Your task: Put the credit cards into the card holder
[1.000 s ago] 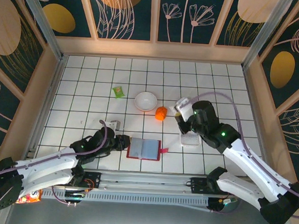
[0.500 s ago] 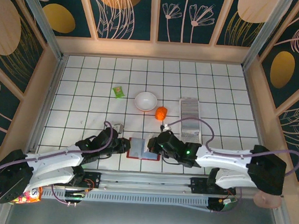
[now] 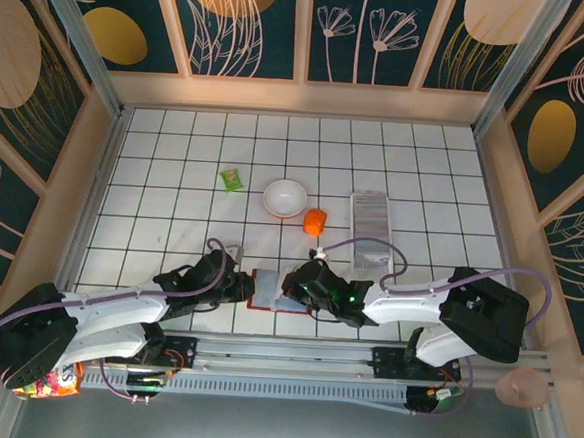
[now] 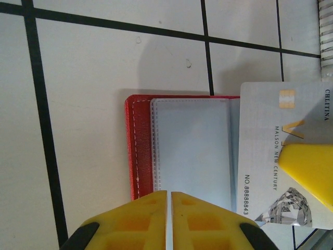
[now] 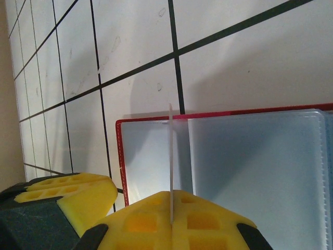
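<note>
The dark red card holder (image 3: pixel 267 289) lies open near the table's front edge, its pale inside (image 4: pixel 192 151) facing up. My right gripper (image 5: pixel 171 211) hovers over it, shut on one credit card (image 5: pixel 170 151), which I see edge-on above the holder's left page. That same card (image 4: pixel 265 156) shows its printed face in the left wrist view. My left gripper (image 4: pixel 169 200) is nearly shut, with its tips over the holder's red left edge (image 4: pixel 138 151). The remaining credit cards (image 3: pixel 370 210) form a silvery ribbed row in the clear tray (image 3: pixel 374 253) at the right.
A white bowl (image 3: pixel 285 198), an orange object (image 3: pixel 315 221) and a green packet (image 3: pixel 233 180) sit behind the holder. A small pale item (image 3: pixel 227 245) lies beside the left arm. Wooden walls enclose the tiled table on three sides.
My right arm swung from the clear tray at the right down to the open card holder, carrying a card. The left gripper stayed at the holder's left edge.
</note>
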